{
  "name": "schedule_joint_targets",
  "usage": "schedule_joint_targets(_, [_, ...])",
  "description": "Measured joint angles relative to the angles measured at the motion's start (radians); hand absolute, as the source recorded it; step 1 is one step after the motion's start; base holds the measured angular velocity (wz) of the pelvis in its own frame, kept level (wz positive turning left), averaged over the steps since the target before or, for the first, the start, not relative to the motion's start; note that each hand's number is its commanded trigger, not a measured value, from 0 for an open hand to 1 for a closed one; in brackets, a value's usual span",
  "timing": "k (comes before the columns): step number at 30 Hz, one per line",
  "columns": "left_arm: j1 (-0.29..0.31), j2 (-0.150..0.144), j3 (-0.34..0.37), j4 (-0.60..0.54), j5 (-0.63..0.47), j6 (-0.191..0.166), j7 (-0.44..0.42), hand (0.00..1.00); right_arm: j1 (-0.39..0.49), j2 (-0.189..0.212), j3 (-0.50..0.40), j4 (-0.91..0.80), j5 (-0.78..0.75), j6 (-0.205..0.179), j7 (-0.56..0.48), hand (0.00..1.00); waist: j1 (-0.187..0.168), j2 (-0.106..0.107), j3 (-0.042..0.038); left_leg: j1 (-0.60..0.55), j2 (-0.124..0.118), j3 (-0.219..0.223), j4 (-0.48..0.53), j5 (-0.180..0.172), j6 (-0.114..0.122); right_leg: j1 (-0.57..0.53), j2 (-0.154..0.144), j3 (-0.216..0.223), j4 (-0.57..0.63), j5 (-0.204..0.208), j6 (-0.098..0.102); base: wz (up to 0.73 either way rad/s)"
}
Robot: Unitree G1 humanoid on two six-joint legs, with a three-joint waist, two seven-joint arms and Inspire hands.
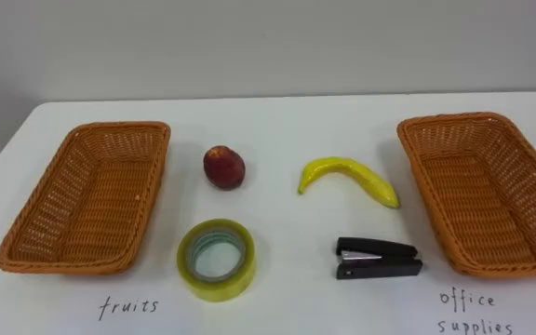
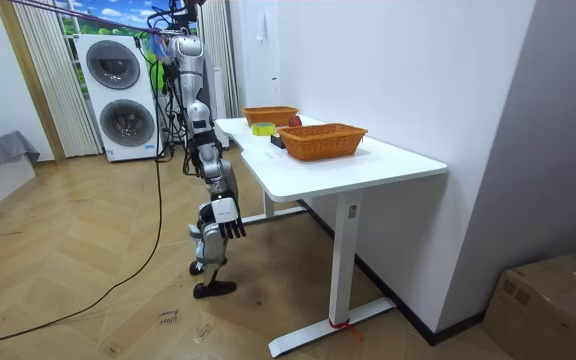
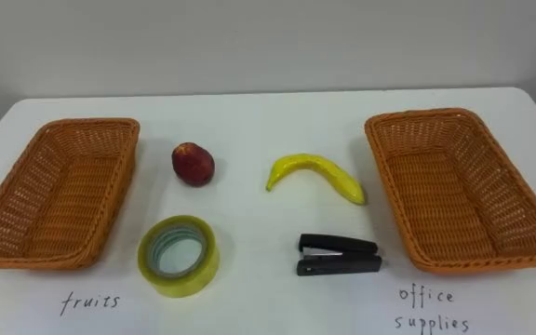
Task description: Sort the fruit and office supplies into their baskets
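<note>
White counter point(image 1: 277, 116) carrying two baskets and four loose things.
An empty left basket point(image 1: 91, 200) sits at one end and an empty right basket point(image 1: 491, 191) at the other. Between them, all apart, an apple point(image 1: 223, 167) and a banana point(image 1: 347, 177) lie farther back. A tape point(image 1: 216, 259) roll lies flat and a stapler point(image 1: 377, 258) lies nearer. Handwriting point(image 1: 128, 305) marks the near edge below each basket.

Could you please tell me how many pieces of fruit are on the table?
2. A red fruit lies nearer the left basket, and a banana lies nearer the right basket. Both baskets look empty, so none seems hidden.
</note>
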Motion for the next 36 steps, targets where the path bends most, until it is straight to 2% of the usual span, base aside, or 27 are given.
schedule_joint_targets(11, [-0.022, 0.000, 0.000, 0.002, 0.001, 0.000, 0.070, 0.00, -0.006, 0.002, 0.022, 0.041, 0.048, 0.011, 0.021, 0.00, -0.005, -0.014, 0.0009, 0.008, -0.001, 0.004, -0.003, 0.000, 0.000, 0.008, -0.002, -0.001, -0.001, 0.000, 0.001, 0.01])
schedule_joint_targets(15, [-0.012, 0.000, 0.000, -0.004, -0.006, 0.001, 0.096, 0.00, -0.005, 0.003, 0.022, 0.039, 0.116, 0.032, 0.020, 0.00, -0.001, -0.017, 0.0014, 0.009, -0.001, 0.004, -0.003, -0.003, 0.005, 0.007, -0.001, 0.000, -0.001, 0.000, 0.002, 0.00])
schedule_joint_targets(20, [-0.004, 0.000, 0.020, -0.013, -0.016, -0.001, 0.112, 0.00, -0.006, 0.003, 0.018, 0.040, 0.152, 0.031, 0.021, 0.00, 0.001, -0.019, 0.0006, 0.011, -0.001, 0.007, -0.005, -0.004, 0.006, 0.005, -0.002, 0.006, -0.001, 0.001, 0.006, -0.02])
schedule_joint_targets(26, [0.004, 0.000, 0.075, -0.013, -0.084, -0.001, 0.111, 0.00, 0.017, 0.003, -0.067, 0.042, 0.256, 0.032, 0.034, 0.00, -0.006, -0.024, -0.0002, 0.012, -0.003, 0.001, -0.006, -0.004, 0.007, 0.007, -0.004, 0.006, -0.002, 0.001, 0.008, 0.00])
schedule_joint_targets(31, [0.018, 0.004, 0.123, -0.019, -0.087, -0.001, 0.111, 0.00, 0.066, -0.012, -0.142, 0.039, 0.353, 0.052, 0.030, 0.00, -0.017, -0.036, -0.0029, 0.003, -0.003, 0.006, 0.000, -0.006, 0.009, -0.001, -0.004, 0.009, -0.001, 0.001, 0.008, -0.02])
schedule_joint_targets(36, [0.037, 0.005, 0.159, -0.021, -0.087, -0.002, 0.111, 0.00, 0.099, -0.012, -0.230, 0.039, 0.408, 0.053, 0.008, 0.00, -0.029, -0.041, -0.0067, 0.004, -0.002, 0.010, 0.002, -0.008, 0.010, -0.008, -0.001, 0.031, 0.003, 0.002, 0.009, -0.13])
